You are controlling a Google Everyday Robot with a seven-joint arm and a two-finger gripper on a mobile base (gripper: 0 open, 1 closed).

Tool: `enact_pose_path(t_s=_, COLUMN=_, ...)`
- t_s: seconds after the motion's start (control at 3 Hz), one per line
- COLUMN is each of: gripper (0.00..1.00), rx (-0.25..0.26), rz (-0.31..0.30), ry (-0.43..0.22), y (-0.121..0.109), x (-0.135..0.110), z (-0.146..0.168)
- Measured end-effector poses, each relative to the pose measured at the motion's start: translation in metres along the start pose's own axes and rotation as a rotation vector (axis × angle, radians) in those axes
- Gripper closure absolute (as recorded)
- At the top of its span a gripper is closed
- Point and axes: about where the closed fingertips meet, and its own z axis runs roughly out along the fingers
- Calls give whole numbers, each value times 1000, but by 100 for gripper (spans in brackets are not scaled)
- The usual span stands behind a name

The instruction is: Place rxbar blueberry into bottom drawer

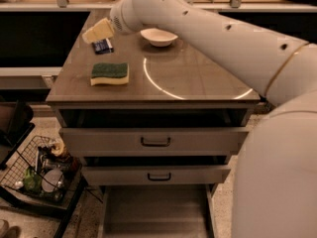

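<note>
The rxbar blueberry [103, 46], a small dark-blue wrapper with white markings, lies near the back left of the cabinet top [198, 83]. My gripper [97, 33] hangs just above and in front of it, its cream finger partly covering the bar. The bottom drawer [156, 213] is pulled out at floor level, a shallow grey tray with a bare floor. My white arm sweeps in from the right across the top of the view.
A green-and-yellow sponge [109, 74] lies in front of the bar. A white bowl [158, 36] sits at the back middle. Two upper drawers [155, 142] with dark handles stand slightly open. A wire basket [39, 172] of items stands on the floor at left.
</note>
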Motion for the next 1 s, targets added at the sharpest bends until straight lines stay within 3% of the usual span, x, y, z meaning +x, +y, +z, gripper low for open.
enact_pose_path(t_s=0.33, gripper=0, rx=-58, rz=47, ry=3, y=21, x=3, z=45)
enact_pose_path(t_s=1.0, gripper=0, rx=-99, rz=61, ry=27, y=31, x=10, z=109)
